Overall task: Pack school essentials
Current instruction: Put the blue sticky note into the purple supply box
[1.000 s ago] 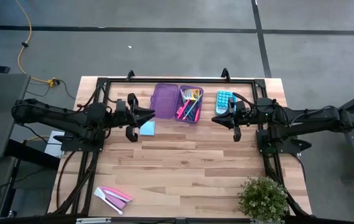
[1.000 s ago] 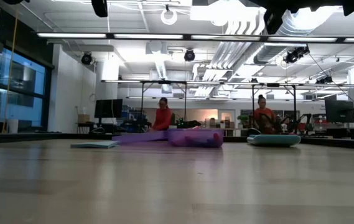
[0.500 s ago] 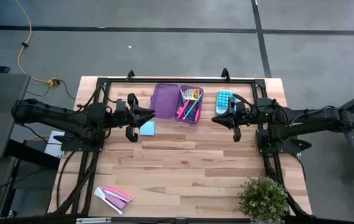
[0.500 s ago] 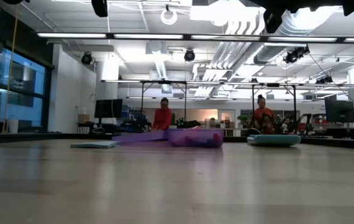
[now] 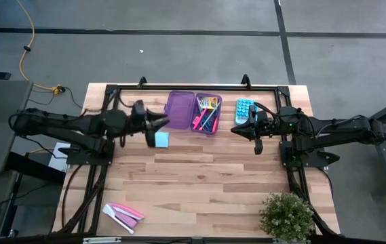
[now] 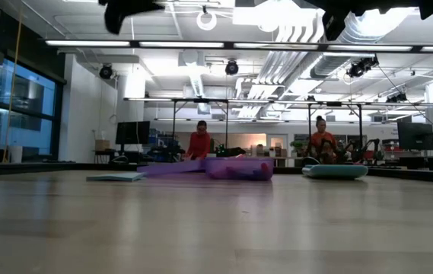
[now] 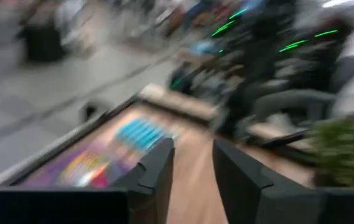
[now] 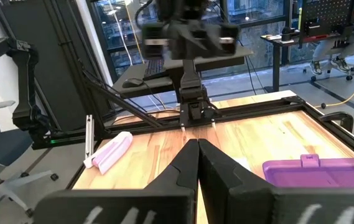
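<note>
The light-blue square notepad (image 5: 161, 139) lies flat on the worktop (image 5: 199, 183) just beside the open purple case (image 5: 194, 112). It is probably light, thin and stiff, best gripped across one edge. The left gripper (image 5: 153, 126) is above it with fingers apart and empty; the right gripper (image 5: 237, 129) waits with fingers together.

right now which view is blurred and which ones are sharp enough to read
Left wrist view: heavy motion smear; the left gripper fingers with a gap between them and blue, purple and green blurs ahead. High view: crisp, evenly lit, purple case and notepad clear. Right wrist view: sharp, right gripper shut. Low view: ceiling lights glare, tabletop dim, left arm smeared at the top.
</note>
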Controlling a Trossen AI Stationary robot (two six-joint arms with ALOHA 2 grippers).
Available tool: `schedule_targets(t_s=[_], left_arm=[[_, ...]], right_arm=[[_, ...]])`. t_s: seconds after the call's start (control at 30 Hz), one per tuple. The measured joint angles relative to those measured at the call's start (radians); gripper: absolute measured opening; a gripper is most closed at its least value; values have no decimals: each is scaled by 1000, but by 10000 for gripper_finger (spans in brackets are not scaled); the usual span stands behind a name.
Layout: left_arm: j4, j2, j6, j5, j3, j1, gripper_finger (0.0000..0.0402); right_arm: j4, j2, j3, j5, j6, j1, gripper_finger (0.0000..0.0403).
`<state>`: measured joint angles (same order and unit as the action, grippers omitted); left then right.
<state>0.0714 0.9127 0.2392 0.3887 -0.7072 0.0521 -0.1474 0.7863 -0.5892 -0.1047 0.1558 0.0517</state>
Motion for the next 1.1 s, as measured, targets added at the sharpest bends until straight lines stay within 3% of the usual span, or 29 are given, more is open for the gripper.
schedule_targets(t_s=[0.13, 0.3, 0.47, 0.7, 0.83, 1.1], left_arm=[[-301, 3, 136, 57, -43, 61, 147], [-548, 44, 74, -69, -43, 68, 189], [-685, 162, 71, -131, -43, 48, 203], [-671, 389, -108, -209, -43, 45, 203], [-678, 490, -216, -192, -43, 46, 203], [-663, 590, -255, -204, -43, 80, 201]], right_arm=[[0, 0, 0, 0, 0, 0, 0], [0, 0, 0, 0, 0, 0, 0], [1, 0, 0, 2, 0, 0, 0], [4, 0, 0, 50, -8, 0, 0], [10, 0, 0, 49, -3, 0, 0], [10, 0, 0, 48, 0, 0, 0]])
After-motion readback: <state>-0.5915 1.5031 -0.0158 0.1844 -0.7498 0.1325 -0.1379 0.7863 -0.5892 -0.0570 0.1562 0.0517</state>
